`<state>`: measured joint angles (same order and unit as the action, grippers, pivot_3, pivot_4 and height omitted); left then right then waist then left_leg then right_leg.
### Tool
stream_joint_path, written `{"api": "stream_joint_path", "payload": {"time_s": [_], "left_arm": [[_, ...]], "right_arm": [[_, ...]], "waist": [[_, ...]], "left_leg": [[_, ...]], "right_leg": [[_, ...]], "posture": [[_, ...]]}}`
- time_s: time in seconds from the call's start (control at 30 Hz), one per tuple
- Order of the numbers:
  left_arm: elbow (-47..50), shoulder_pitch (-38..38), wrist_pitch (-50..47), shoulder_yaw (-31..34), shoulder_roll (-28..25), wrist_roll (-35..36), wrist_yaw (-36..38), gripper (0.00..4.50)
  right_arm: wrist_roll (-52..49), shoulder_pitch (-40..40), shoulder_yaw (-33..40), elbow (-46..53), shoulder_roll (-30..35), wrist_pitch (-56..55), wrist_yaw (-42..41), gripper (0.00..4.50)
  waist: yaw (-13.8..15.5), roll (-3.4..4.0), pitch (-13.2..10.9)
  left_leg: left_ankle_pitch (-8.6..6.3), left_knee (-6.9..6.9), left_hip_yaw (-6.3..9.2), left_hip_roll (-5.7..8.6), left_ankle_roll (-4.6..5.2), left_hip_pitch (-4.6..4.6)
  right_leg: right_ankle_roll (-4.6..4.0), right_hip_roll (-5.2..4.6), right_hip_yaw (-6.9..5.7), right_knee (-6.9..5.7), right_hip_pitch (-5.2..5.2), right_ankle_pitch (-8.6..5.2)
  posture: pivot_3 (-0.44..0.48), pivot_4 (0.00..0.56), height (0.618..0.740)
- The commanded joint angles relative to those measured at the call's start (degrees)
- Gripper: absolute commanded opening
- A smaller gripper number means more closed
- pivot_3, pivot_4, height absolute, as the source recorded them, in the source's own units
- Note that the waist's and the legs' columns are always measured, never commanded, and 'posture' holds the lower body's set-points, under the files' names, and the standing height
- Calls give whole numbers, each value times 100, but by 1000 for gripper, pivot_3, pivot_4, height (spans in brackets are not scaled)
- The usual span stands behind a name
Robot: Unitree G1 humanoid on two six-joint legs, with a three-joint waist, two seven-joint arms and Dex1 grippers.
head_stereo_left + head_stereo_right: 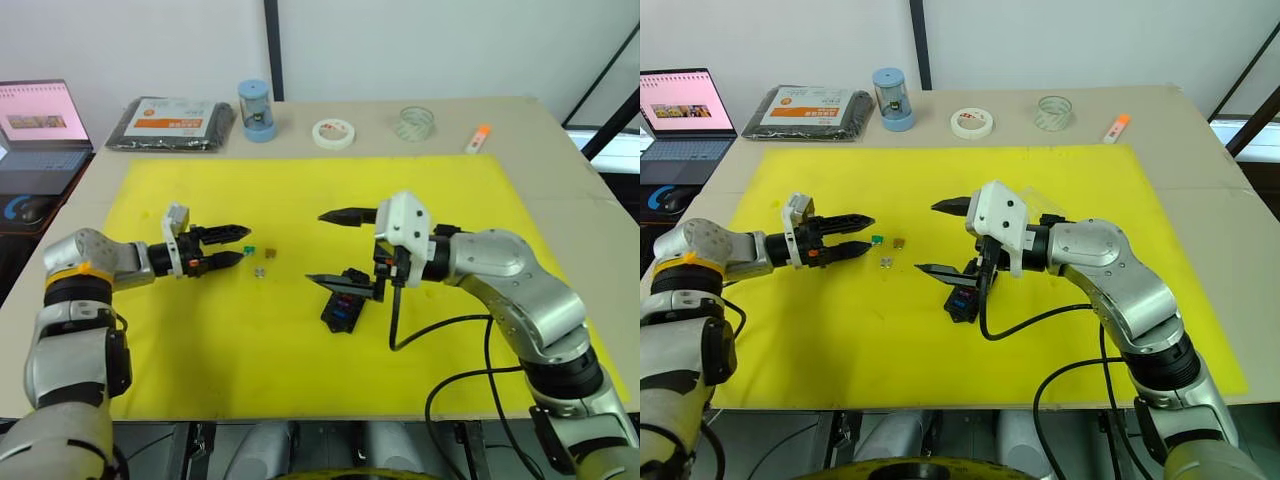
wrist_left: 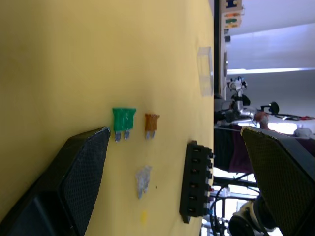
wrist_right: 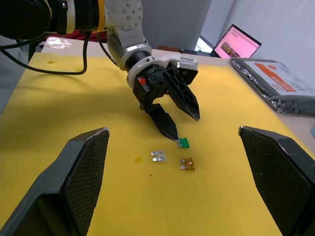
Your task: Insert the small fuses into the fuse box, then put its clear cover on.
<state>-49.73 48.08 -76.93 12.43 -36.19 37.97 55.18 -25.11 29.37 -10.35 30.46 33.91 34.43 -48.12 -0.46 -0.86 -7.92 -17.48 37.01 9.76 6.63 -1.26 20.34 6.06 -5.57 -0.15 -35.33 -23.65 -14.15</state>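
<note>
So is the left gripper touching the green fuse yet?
Cannot tell. In the right wrist view the left gripper's lower fingertip meets the green fuse's edge with no visible gap; the left wrist view shows that finger just beside it.

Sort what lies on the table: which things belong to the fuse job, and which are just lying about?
Job: green fuse, brown fuse, clear fuse, fuse box, clear cover.

Lying about: black packet, blue container, white tape roll, clear tape roll, orange marker, laptop.

A lab or workshop. A yellow mat [image 1: 300, 350] covers the surface [image 1: 540, 140]. A laptop [image 1: 40, 125] and tape rolls [image 1: 334, 133] sit nearby.
</note>
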Motion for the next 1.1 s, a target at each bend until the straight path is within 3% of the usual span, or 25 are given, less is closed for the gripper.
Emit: {"api": "stream_joint_path", "payload": {"time_s": [0.03,0.37,0.63,0.77,1.1], "left_arm": [[-260,165,329,72,22,-213,-91,4500],[-102,173,-14,-317,303,-346,315,4500],[-307,187,319,-122,513,-493,193,4500],[-498,117,559,-128,506,-693,56,3611],[-250,-283,515,-224,534,-883,-3,14]], "right_arm": [[-80,125,162,266,48,33,57,4453],[-80,310,102,216,14,154,93,4453],[-57,252,82,214,-14,165,141,4453],[-56,141,96,198,2,135,143,4500],[15,13,77,147,7,-11,154,4500]], "waist": [[0,0,1],[36,-1,2],[123,-1,4],[121,-1,6],[69,14,17]], "left_leg": [[0,0,0,0,-1,-1],[2,1,1,4,-4,2],[2,2,1,9,-3,2],[2,2,2,10,-3,0],[2,0,1,6,-3,-6]], "right_leg": [[0,0,0,-1,0,0],[0,-2,0,-2,2,0],[0,-6,0,0,4,0],[1,-7,0,0,7,0],[1,-5,0,-2,6,0]], "posture": [[0,150,740],[0,150,740],[0,150,740],[0,150,740],[0,150,740]]}}
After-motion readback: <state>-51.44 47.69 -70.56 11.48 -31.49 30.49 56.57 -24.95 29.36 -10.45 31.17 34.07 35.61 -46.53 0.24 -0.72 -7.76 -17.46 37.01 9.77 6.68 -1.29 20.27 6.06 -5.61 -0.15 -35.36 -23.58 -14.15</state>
